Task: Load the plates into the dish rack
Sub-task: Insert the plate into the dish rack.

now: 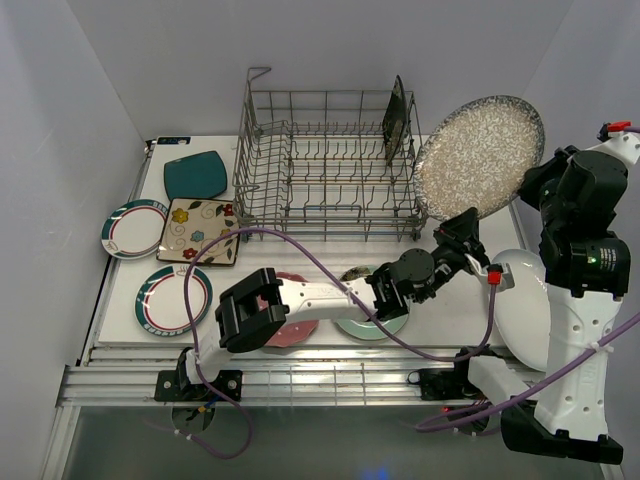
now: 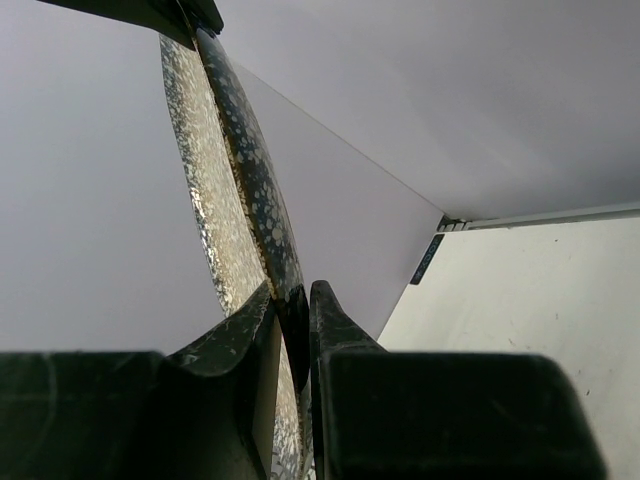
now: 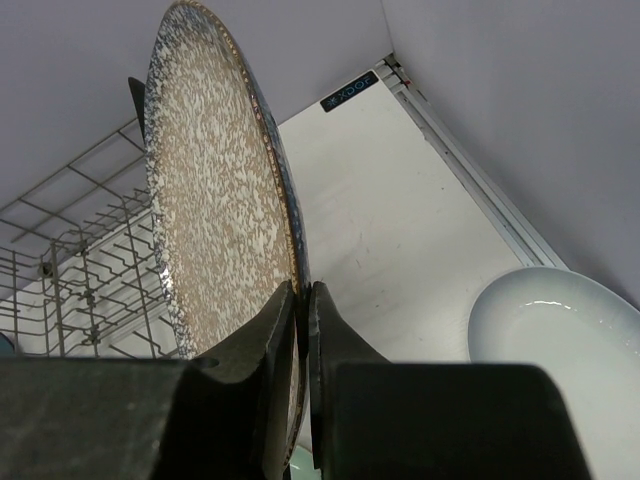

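the left end effector [image 1: 462, 232] is narrowed onto the lower rim of the speckled plate [image 1: 480, 155]. the right end effector [image 3: 303, 300] is pinched shut on the same plate, which hangs tilted in the air just right of the dish rack [image 1: 325, 150]. one dark plate [image 1: 397, 120] stands upright in the rack. on the bench [image 1: 110, 320] lie the rimmed rounds [image 1: 133, 228], teal square [image 1: 195, 175], floral square [image 1: 200, 230], pink plate [image 1: 290, 335], mint plate [image 1: 365, 328] and white oval [image 1: 525, 310]. by my judgement, most of the loading is left.

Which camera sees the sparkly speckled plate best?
Top external view: the speckled plate shows nearly its whole round face. Left wrist catches mostly its dark rim, edge-on; right wrist sees the face steeply slanted, bottom hidden.
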Controlling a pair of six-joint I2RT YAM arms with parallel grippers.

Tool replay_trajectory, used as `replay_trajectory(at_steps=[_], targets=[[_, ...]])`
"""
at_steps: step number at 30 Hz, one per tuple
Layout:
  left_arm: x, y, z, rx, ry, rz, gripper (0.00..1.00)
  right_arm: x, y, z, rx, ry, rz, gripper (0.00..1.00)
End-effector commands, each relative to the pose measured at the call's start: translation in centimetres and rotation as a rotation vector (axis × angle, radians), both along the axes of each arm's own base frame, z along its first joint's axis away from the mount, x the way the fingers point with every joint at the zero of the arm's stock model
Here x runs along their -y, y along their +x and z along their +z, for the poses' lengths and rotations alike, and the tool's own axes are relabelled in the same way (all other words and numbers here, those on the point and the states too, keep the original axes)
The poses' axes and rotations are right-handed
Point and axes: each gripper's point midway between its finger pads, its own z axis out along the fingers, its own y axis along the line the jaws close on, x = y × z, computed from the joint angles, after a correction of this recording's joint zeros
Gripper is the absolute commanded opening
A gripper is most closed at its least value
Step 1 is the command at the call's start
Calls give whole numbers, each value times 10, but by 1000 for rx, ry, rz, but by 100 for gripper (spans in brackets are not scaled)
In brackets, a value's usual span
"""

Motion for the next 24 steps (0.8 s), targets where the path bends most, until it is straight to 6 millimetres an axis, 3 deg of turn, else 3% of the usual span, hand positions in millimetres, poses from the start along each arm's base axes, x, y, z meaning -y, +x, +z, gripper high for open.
replay_trajectory(at_steps=[1,9,12,13,15,17,22,24], targets=[[-15,-10,81,142,-161,-35,0,-28,4,68,241,47,133,8],[-31,11,94,109,-245,1,0,-37,18,82,250,41,143,8],[-37,20,97,103,-273,20,0,-52,30,83,233,21,143,8],[-38,22,97,102,-276,24,0,-73,32,83,230,18,189,8],[-41,28,97,96,-286,32,0,-81,44,79,205,-21,141,8],[-43,32,98,92,-295,39,0,-108,52,81,206,-32,174,8],[-62,53,99,48,-336,53,0,-132,61,101,249,-70,167,8],[-71,64,98,31,-349,55,0,-141,74,99,233,-104,139,8]])
